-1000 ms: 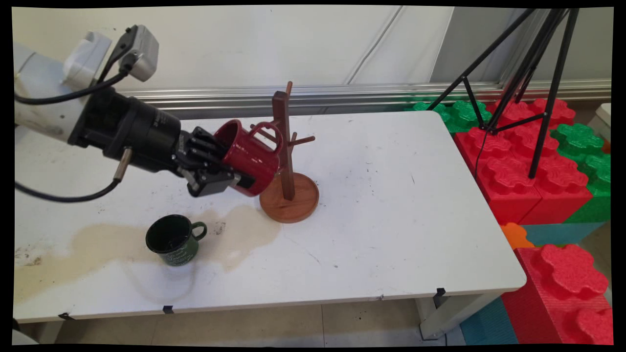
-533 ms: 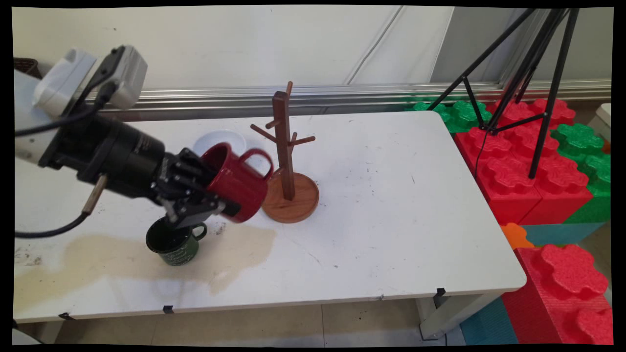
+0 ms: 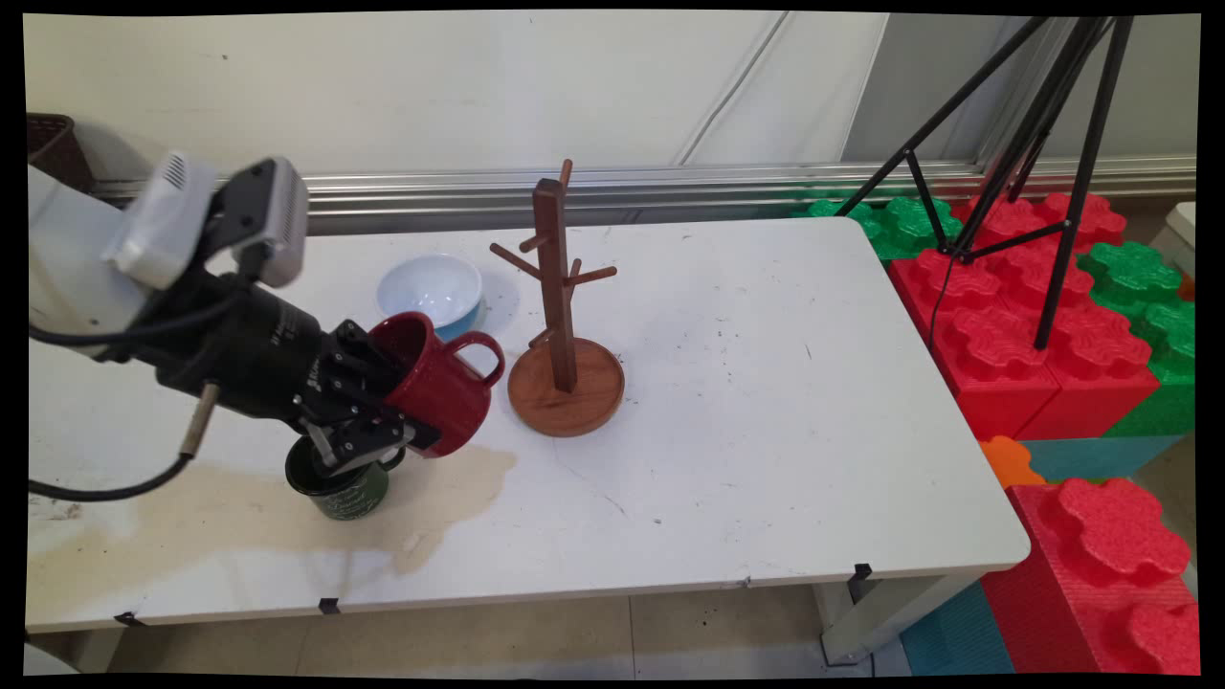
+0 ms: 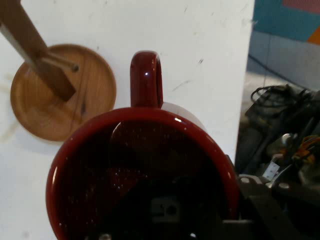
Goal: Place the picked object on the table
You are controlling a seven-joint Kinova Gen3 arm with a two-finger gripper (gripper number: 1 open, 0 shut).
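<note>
The end effector (image 3: 407, 421) is clamped on the rim of a red mug (image 3: 435, 383), tilted above the bench (image 3: 766, 402). A green mug (image 3: 345, 488) sits at its 7 o'clock, a wooden mug tree (image 3: 560, 316) at 3 o'clock, a white bowl (image 3: 429, 287) at 12

Even, bright, diffuse light; soft shadow beside the wooden mug tree (image 3: 560, 316). Glare on red mug (image 4: 145, 165) rim; both views sharp.

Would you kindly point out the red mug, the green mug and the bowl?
red mug (image 3: 445, 402), main view, its side
green mug (image 3: 352, 494), main view, its front wall
bowl (image 3: 429, 287), main view, its inside
</note>
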